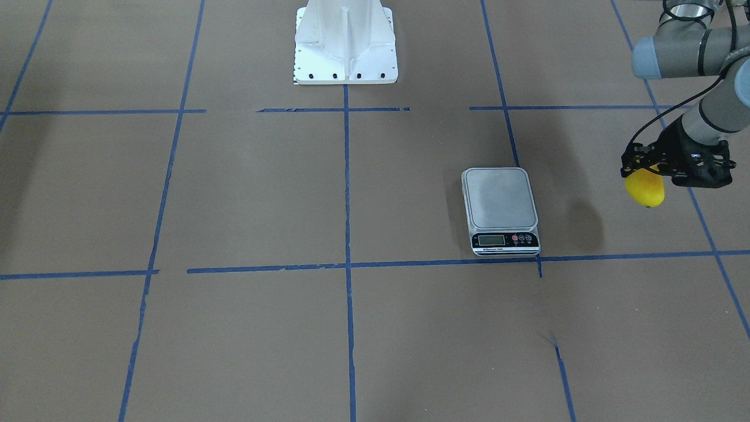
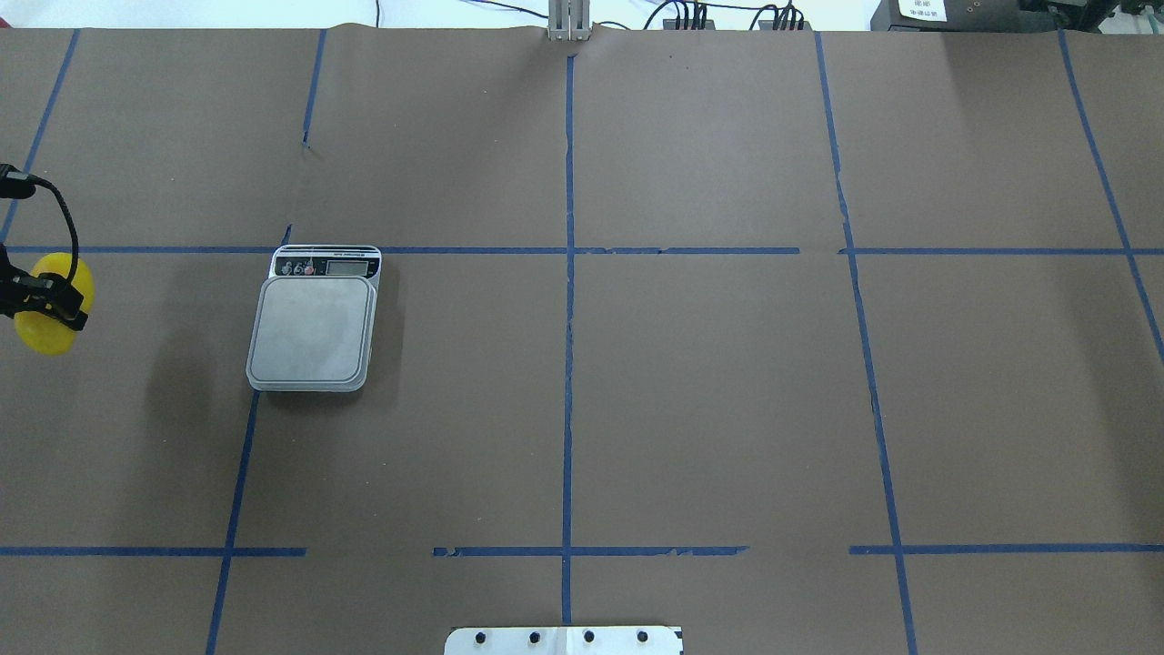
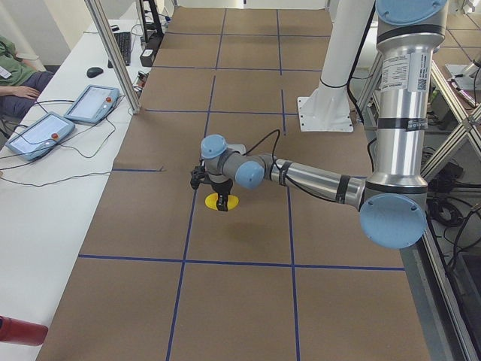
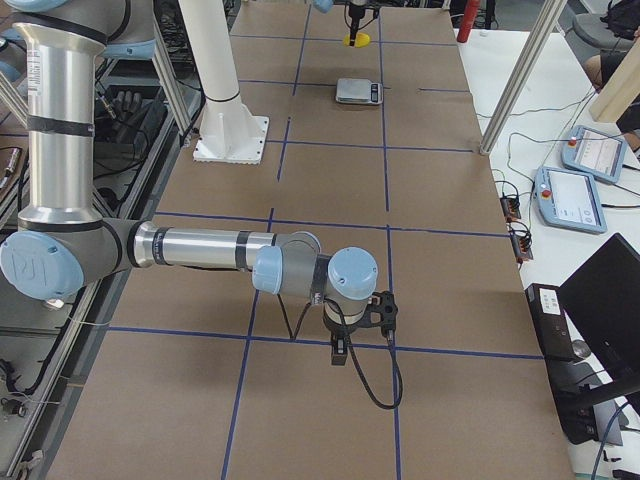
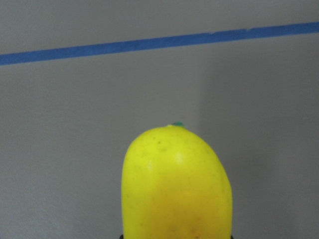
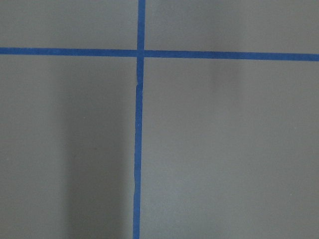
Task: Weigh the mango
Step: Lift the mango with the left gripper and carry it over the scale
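The mango (image 1: pixel 645 189) is bright yellow and oblong. My left gripper (image 1: pixel 647 173) is shut on it and holds it in the air, sideways. It hangs to the robot's left of the scale (image 1: pixel 499 199), well apart from it. In the overhead view the mango (image 2: pixel 45 335) is at the far left edge and the scale (image 2: pixel 314 332) stands to its right with a bare platform. The left wrist view shows the mango (image 5: pixel 177 184) over bare table. My right gripper (image 4: pixel 357 322) shows only in the right side view, low over the table; I cannot tell if it is open.
The robot's white base (image 1: pixel 345 44) stands at the table's middle back. Blue tape lines (image 2: pixel 568 318) mark a grid on the brown table (image 2: pixel 709 382). The mango's shadow (image 1: pixel 586 228) lies beside the scale. Tablets (image 3: pixel 68 116) lie on the side bench.
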### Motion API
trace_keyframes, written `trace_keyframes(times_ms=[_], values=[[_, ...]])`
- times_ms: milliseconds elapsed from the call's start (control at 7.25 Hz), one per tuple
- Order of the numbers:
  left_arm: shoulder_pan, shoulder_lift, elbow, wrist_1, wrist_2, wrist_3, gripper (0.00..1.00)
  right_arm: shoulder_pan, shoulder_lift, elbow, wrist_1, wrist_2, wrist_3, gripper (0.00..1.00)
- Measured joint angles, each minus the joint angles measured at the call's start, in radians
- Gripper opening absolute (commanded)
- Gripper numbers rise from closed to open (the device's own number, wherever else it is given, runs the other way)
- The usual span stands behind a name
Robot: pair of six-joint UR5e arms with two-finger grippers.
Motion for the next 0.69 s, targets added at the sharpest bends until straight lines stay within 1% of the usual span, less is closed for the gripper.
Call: trace_keyframes(times_ms=[138,276,552,690], values=[[-0.003,-0.062,-0.035,0.082,-0.002,-0.04,0.0,0.0,0.0,0.0,0.0,0.0,0.0,1.0],[0.009,-0.125,-0.038,0.112,-0.004,-0.125,0.0,0.0,0.0,0.0,0.0,0.0,0.0,1.0],[0.104,-0.234,-0.009,0.121,-0.004,-0.286,0.0,0.0,0.0,0.0,0.0,0.0,0.0,1.0],[0.154,-0.274,0.025,0.109,-0.003,-0.336,0.0,0.0,0.0,0.0,0.0,0.0,0.0,1.0]])
